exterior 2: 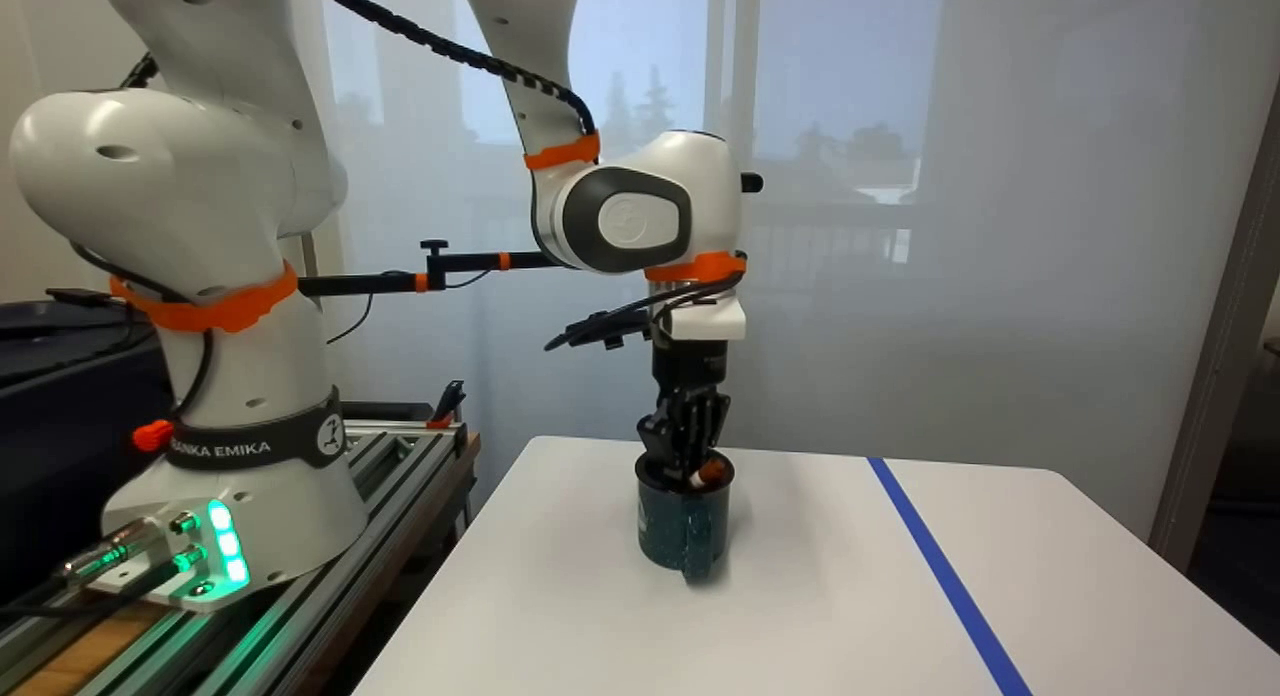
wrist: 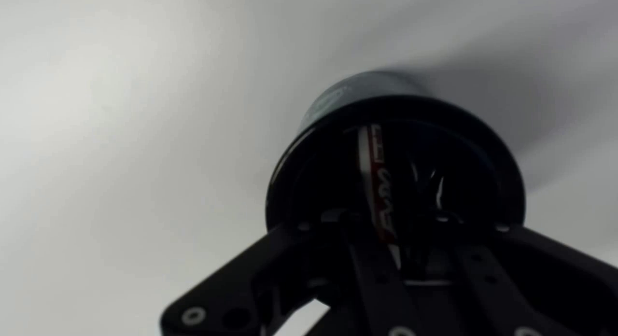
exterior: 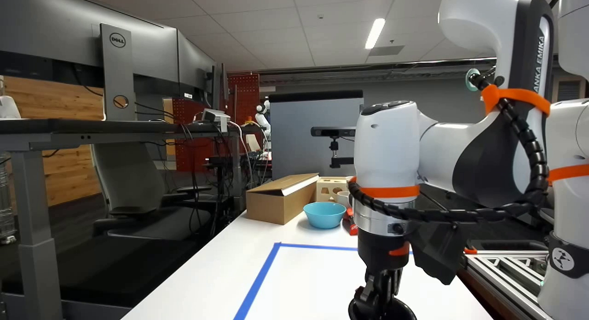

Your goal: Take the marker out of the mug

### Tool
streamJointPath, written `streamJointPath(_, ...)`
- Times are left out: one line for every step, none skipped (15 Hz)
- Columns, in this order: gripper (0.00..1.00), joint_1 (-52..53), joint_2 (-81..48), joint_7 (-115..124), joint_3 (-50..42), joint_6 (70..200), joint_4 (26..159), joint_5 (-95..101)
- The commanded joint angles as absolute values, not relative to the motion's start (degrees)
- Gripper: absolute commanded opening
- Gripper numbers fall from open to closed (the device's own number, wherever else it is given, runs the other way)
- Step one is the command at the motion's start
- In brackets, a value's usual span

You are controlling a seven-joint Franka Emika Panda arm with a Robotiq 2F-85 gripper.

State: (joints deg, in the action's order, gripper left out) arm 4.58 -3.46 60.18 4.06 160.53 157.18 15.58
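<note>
The hand (exterior 2: 683, 463) dips into the mug (exterior 2: 662, 524), its opening and any grip unclear, the marker (wrist: 378, 181) yet to come out.

The mug (wrist: 405, 106) is standing on the counter (wrist: 120, 157), the red-and-white marker (wrist: 378, 181) slanting inside; the gripper (wrist: 393, 213) is partly covering the mug, its jaws appearing indistinct.

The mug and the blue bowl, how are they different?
The mug is dark, the bowl light blue. The mug is tall and straight-sided, the bowl low and flared. The mug has a handle; none shows on the bowl. The mug has a marker in it; none shows in the bowl. Both stand open side up on the white table.
</note>
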Motion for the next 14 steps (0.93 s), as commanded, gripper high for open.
streamJointPath(0.05,6.5,-1.0,62.5,3.5,160.2,157.6,17.1)
streamJointPath(0.05,6.7,0.6,62.5,3.7,160.0,158.7,16.9)
streamJointPath(0.05,6.9,1.4,62.5,4.0,159.3,158.3,16.8)
streamJointPath(0.05,7.0,1.9,62.7,4.3,158.5,157.8,16.8)
streamJointPath(0.05,7.0,3.2,62.9,4.7,157.6,157.9,16.7)
streamJointPath(0.05,6.8,4.7,62.9,5.1,156.6,158.2,16.3)
streamJointPath(0.05,6.6,6.0,63.1,5.6,155.2,158.1,16.0)
streamJointPath(0.05,6.4,7.4,62.7,6.2,153.6,158.1,15.1)
streamJointPath(0.05,6.2,9.4,62.9,6.7,151.4,158.2,14.7)
streamJointPath(0.05,6.2,11.1,61.9,7.1,149.4,158.3,12.8)
streamJointPath(0.05,5.9,13.6,61.4,7.4,146.6,158.3,11.7)
streamJointPath(0.05,5.7,16.0,60.7,7.5,144.0,158.3,10.6)
streamJointPath(0.05,5.2,18.6,60.4,7.5,141.4,158.4,10.1)
streamJointPath(0.05,4.6,21.8,59.6,7.2,138.6,158.7,9.5)
